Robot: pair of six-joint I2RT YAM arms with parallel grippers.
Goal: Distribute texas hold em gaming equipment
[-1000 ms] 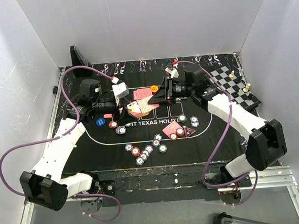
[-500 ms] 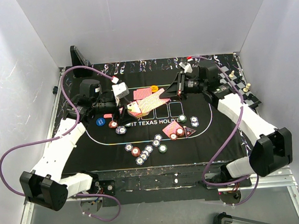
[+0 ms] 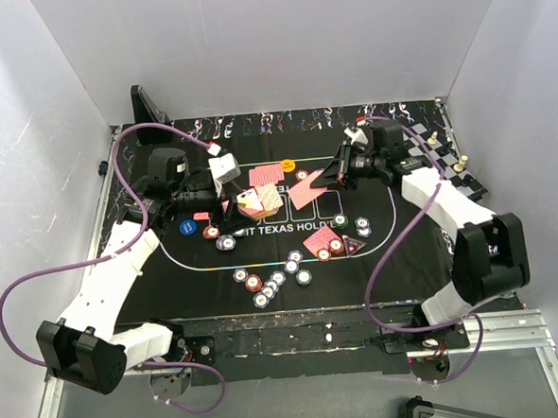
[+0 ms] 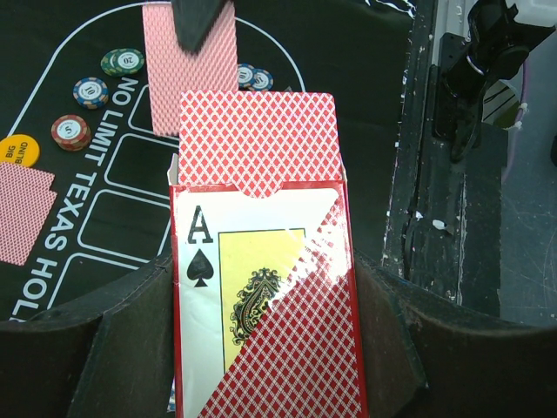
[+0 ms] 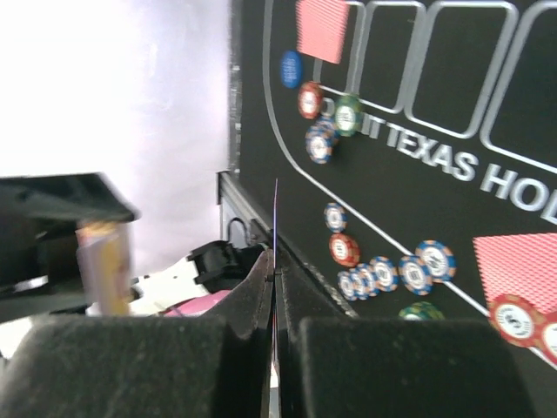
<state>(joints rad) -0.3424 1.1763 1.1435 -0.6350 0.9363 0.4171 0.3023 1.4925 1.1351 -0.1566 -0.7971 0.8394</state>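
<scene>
My left gripper (image 3: 243,205) (image 4: 261,274) holds an open card box (image 4: 261,296) with an ace of spades on its front. The red-backed playing cards (image 4: 257,139) stick out of its top. Just right of the box, my right gripper (image 3: 332,174) (image 5: 275,266) is shut on a single red-backed card (image 3: 308,190), held above the mat and seen edge-on in the right wrist view (image 5: 275,218). Poker chips (image 3: 265,284) lie in clusters on the mat. More red-backed cards (image 3: 265,175) lie face down. The yellow button (image 3: 287,165) (image 4: 17,150) sits near the far line. The dark triangular marker (image 3: 355,246) lies at the right.
The black mat (image 3: 405,249) printed with the Texas Hold'em lettering covers the table. A chessboard (image 3: 442,161) with pieces stands at the back right, under my right arm. A black stand (image 3: 146,105) is at the back left corner. White walls close in three sides.
My right gripper shut on a card at the box and drew it out to the right, clear of the box. The left arm and the box stayed still.
</scene>
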